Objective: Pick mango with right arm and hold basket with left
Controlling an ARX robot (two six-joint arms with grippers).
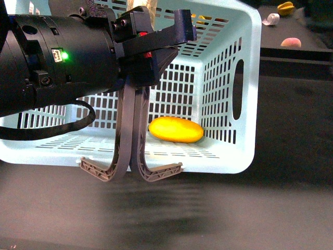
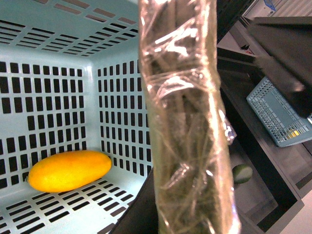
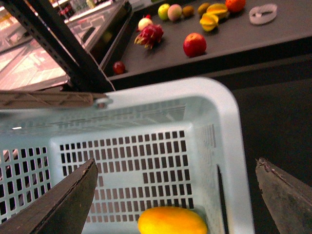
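While dark, tabletop (image 1: 291, 208) under basket (image 1: 244, 78)

Thick black left arm (image 1: 57, 62), green light, cable.

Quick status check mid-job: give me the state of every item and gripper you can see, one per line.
mango: lying on its side on the basket floor, not gripped.
basket: upright on the dark tabletop.
basket handles: oval cutouts in the sides.
left gripper: fingers together at the basket.
right gripper: open, fingers spread above the mango, empty.
apple: resting on the dark shelf beyond the basket.
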